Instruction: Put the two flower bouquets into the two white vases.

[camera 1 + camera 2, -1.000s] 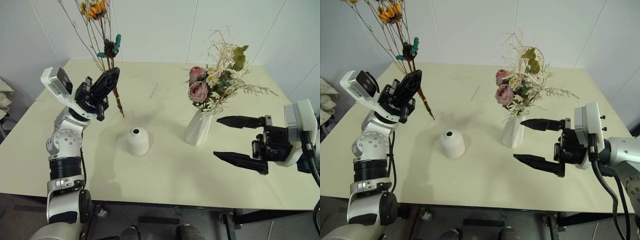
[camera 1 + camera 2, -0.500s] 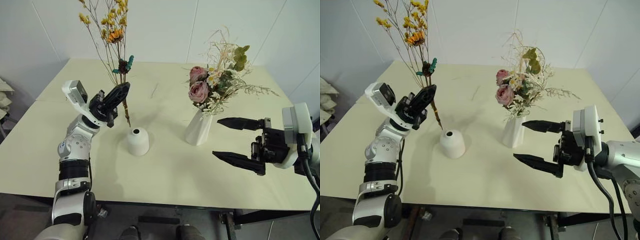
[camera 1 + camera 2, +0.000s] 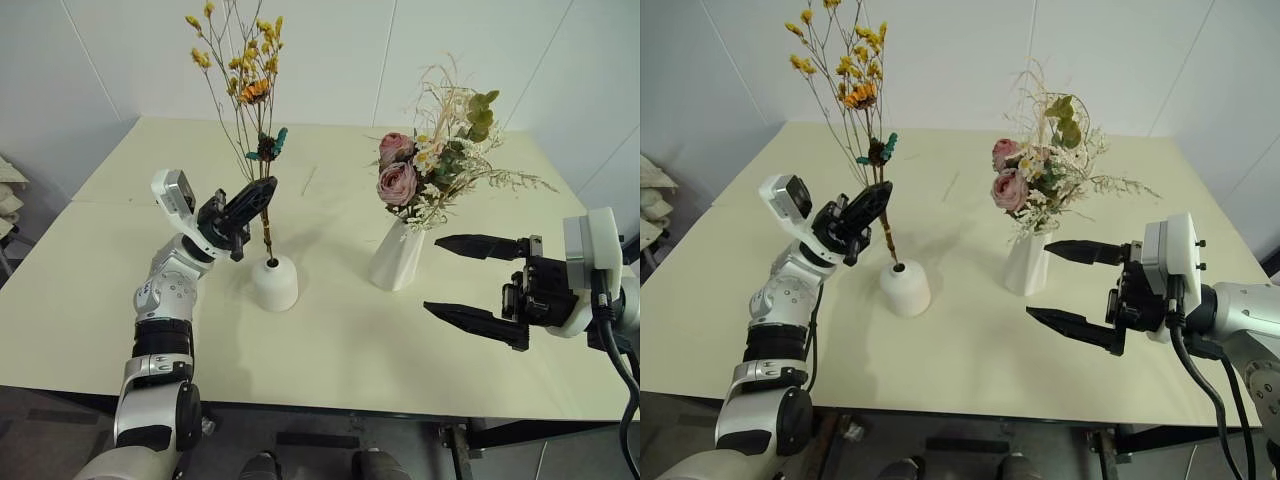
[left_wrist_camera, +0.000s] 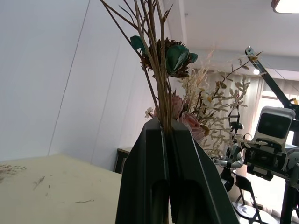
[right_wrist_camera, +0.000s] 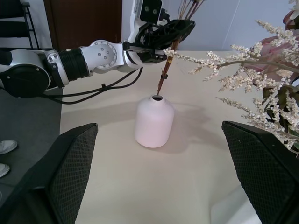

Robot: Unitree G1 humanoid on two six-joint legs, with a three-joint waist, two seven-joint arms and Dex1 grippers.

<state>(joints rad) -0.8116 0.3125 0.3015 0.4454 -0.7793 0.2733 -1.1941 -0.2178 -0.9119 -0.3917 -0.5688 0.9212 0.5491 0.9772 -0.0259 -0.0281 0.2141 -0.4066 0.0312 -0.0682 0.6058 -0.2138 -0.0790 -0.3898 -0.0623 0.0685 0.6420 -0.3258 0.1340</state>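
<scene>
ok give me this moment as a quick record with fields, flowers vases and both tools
pink rose bouquet: standing in the tall white vase, right of table centre
yellow sprig: upright, clamped in the left tool, stem ends at the mouth of the short white vase; depth inside cannot be told
left tool: shut on the sprig's stems, just above the short vase
right tool: open, holding nothing, beside the tall vase and apart from it
table: pale, a few loose twig bits near the far side

Yellow sprig [image 3: 243, 90] enters dome vase [image 3: 274, 283]; roses [image 3: 430, 165] fill cone vase [image 3: 397, 258].
</scene>
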